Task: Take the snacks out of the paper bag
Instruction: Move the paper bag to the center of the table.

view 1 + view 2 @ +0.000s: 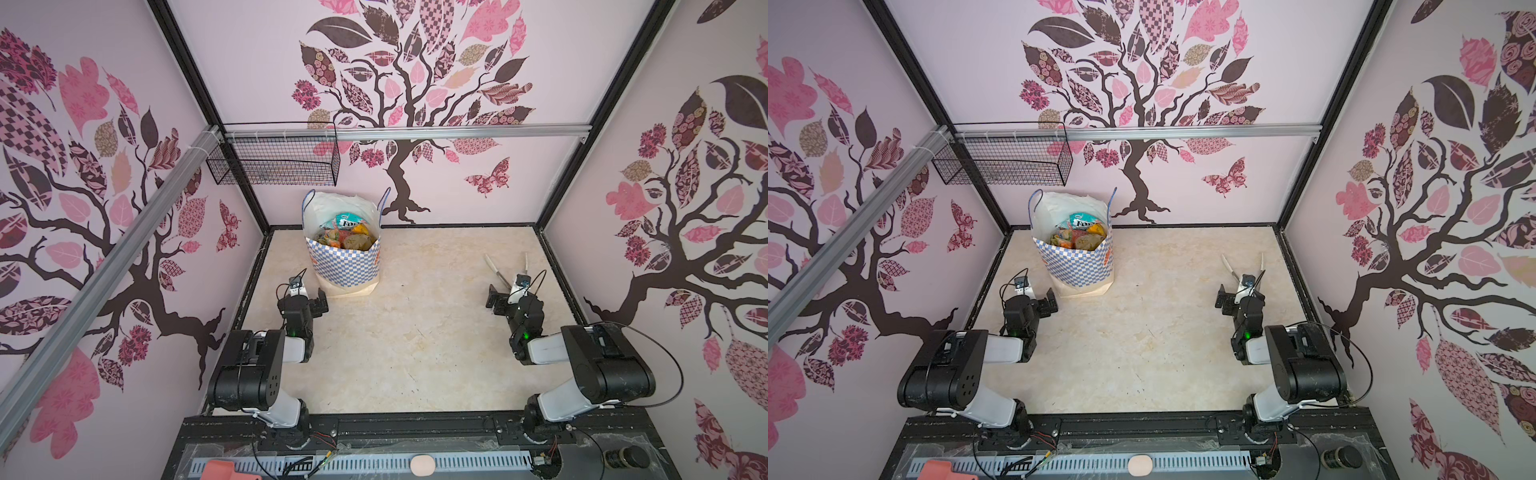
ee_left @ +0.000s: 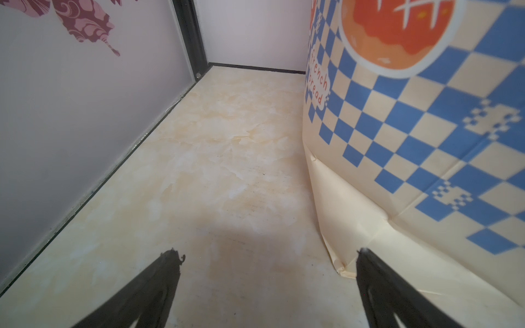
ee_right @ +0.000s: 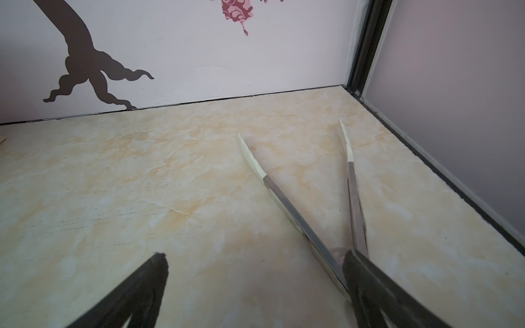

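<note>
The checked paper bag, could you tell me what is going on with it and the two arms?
Nothing is being handled yet. The paper bag stands upright near the back wall, with the snacks inside. The left claw sits open beside its base; the right claw is open, empty, by the hinge end of the tongs lying on the table.

Bright, even light, soft shadows; top views bend at edges, wrist views slightly blurred.
</note>
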`<control>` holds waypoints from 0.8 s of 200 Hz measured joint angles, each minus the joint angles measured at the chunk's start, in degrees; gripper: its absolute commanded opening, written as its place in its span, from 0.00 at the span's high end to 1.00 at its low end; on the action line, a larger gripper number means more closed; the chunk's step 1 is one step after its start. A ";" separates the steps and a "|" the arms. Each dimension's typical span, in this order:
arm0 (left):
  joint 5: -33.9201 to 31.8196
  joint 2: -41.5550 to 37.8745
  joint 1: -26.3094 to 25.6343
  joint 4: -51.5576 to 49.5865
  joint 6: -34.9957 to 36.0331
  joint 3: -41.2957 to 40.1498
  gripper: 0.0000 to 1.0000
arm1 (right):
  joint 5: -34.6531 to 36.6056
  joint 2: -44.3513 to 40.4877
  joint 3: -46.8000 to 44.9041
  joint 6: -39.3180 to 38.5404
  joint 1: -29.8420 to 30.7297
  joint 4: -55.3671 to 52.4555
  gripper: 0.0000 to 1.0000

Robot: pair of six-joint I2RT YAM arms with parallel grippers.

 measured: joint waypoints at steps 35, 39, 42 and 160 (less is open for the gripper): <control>0.24 0.00 0.39 0.31 -0.02 0.00 0.01 | 0.00 0.00 0.00 -0.04 -0.02 0.07 0.00; 0.26 0.00 0.48 0.39 -0.04 0.00 0.01 | 0.00 0.00 0.00 -0.09 0.00 0.15 0.00; 0.26 0.00 0.48 0.42 -0.04 0.00 0.01 | 0.02 -0.02 -0.02 -0.11 0.00 0.24 0.01; -7.10 -25.57 -2.67 -37.51 -8.70 19.61 0.03 | -9.97 -27.85 32.04 28.09 5.22 -57.42 0.00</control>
